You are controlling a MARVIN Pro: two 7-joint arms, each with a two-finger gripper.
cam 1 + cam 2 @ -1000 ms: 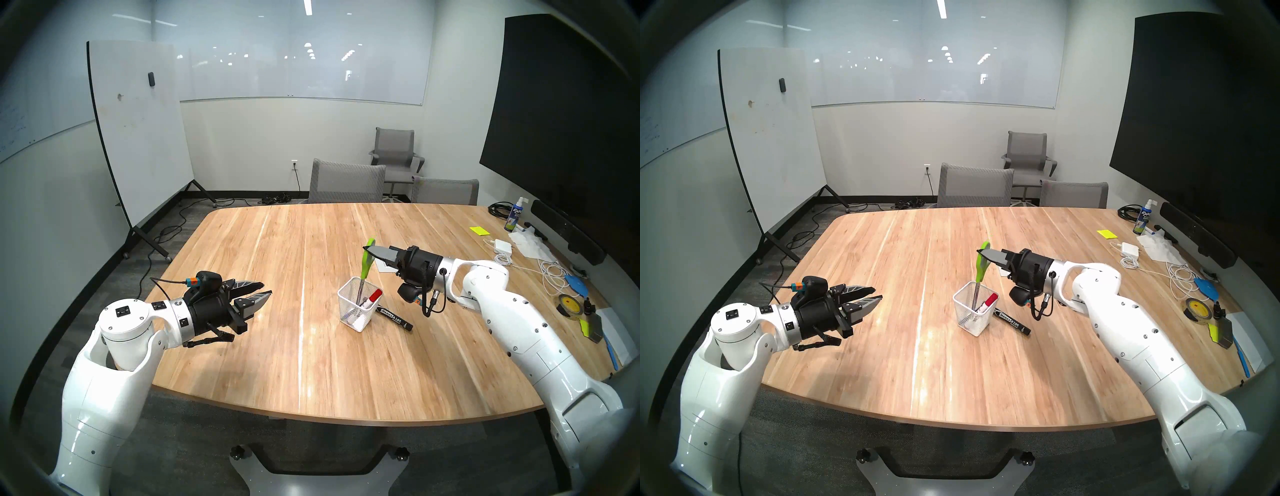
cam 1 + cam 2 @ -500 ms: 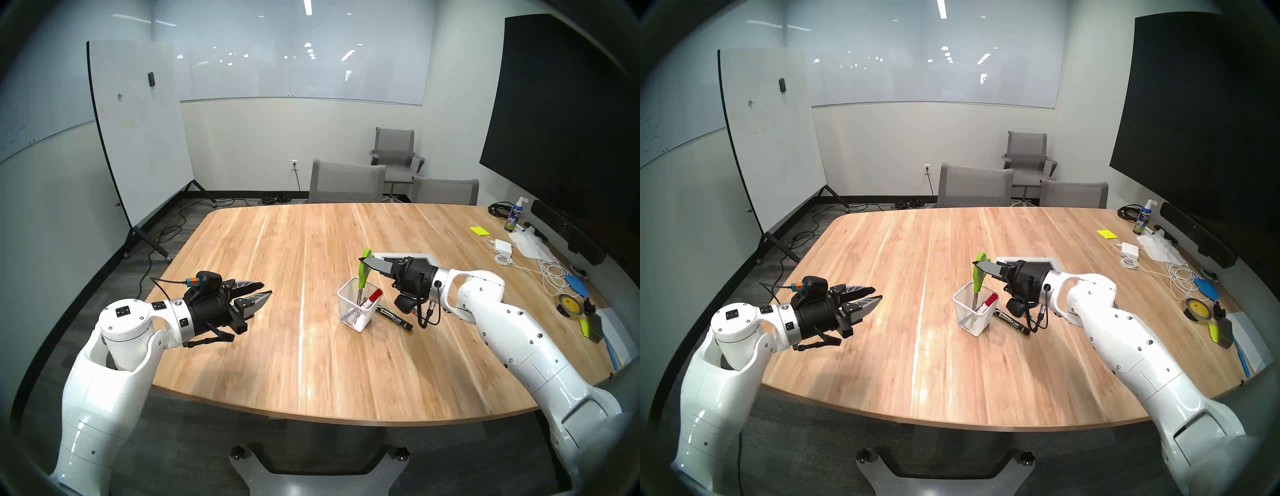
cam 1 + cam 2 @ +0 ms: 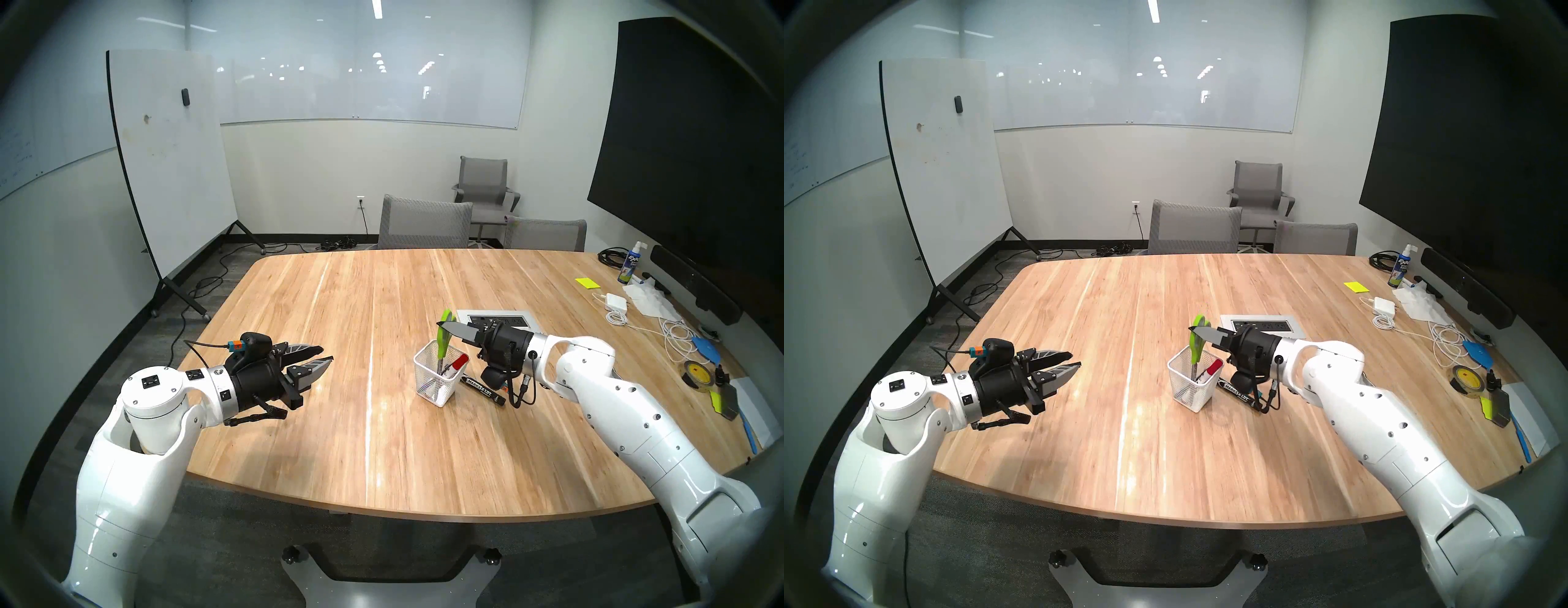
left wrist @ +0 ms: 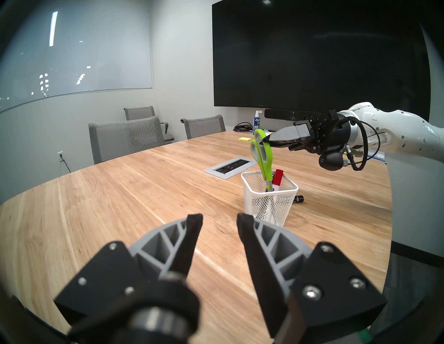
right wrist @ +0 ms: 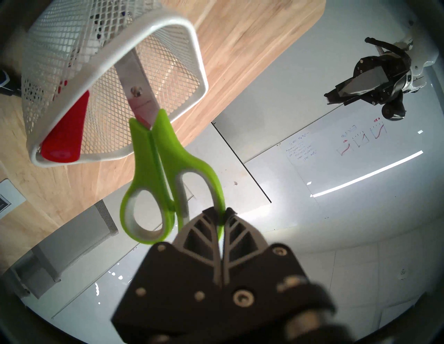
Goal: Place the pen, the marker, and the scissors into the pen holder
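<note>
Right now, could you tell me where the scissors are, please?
In the head view, the scissors stand blades-down in the pen holder on the table's right half, beside the red-capped marker, their handle pinched by the right gripper.

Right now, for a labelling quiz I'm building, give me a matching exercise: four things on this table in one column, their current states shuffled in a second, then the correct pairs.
Things:
1. scissors
2. red-capped marker
3. black marker
4. left gripper

States:
A. lying on the table beside the pen holder
B. open, holding nothing
C. standing in the holder, cap up
D. blades in the holder, one handle loop pinched by the right gripper

Pairs: 1-D, 2-C, 3-A, 4-B
</note>
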